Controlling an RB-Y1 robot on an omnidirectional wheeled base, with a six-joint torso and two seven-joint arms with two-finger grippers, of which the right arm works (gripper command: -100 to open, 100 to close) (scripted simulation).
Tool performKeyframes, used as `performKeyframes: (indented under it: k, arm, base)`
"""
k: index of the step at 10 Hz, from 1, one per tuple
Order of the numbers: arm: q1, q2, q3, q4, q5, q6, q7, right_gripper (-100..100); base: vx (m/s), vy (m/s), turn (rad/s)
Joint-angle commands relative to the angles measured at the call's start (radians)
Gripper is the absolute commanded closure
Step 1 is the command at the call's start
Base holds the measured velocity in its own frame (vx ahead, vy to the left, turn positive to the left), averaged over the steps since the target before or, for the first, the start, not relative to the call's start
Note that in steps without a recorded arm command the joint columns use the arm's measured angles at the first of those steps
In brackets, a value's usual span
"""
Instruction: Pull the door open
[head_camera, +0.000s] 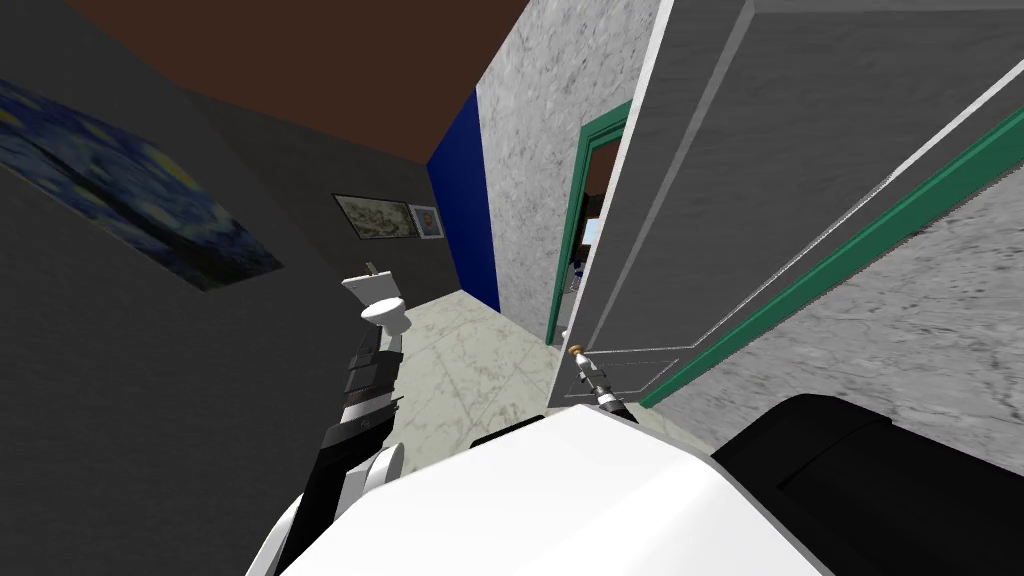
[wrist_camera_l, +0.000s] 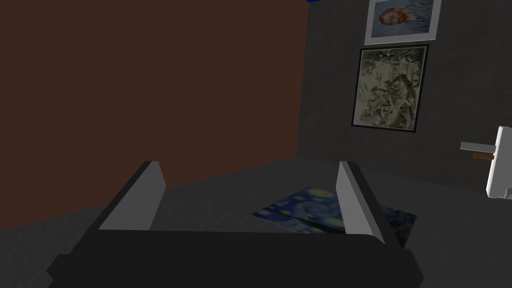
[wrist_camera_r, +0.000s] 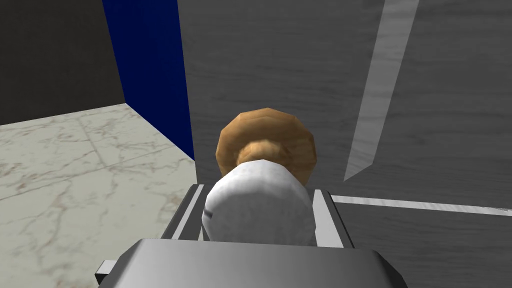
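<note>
The grey panelled door (head_camera: 760, 180) stands partly open inside a green frame (head_camera: 566, 240), with a gap at its free edge. Its knob (head_camera: 576, 351) has a tan rose against the door face (wrist_camera_r: 320, 75) and a white round grip (wrist_camera_r: 260, 200). My right gripper (wrist_camera_r: 259, 212) is shut on that grip, one finger pressing each side. In the head view the right gripper (head_camera: 588, 372) reaches up to the door's lower free corner. My left gripper (wrist_camera_l: 247, 197) is held open with nothing between its fingers, and its forearm (head_camera: 362, 400) rises on my left.
A white toilet (head_camera: 380, 305) stands ahead on the left by the dark wall. The marble floor (head_camera: 470, 360) runs between it and the door. A blue wall panel (head_camera: 465, 210) stands farther off, past the white marbled wall by the door frame. Pictures (head_camera: 385, 215) hang on the far wall.
</note>
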Motion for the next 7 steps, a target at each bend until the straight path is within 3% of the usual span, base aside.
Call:
performKeyframes:
  k: [1, 2, 7]
  arm:
    - [0.0, 0.0, 0.0, 0.0, 0.0, 0.0, 0.0, 100]
    - [0.031, -0.005, 0.019, -0.001, 0.009, -0.036, -0.008, 100]
    - [0.103, -0.021, 0.056, -0.003, 0.026, -0.127, -0.026, 100]
  base:
    - [-0.09, -0.008, 0.027]
    - [-0.069, -0.015, 0.144]
    - [-0.097, -0.04, 0.11]
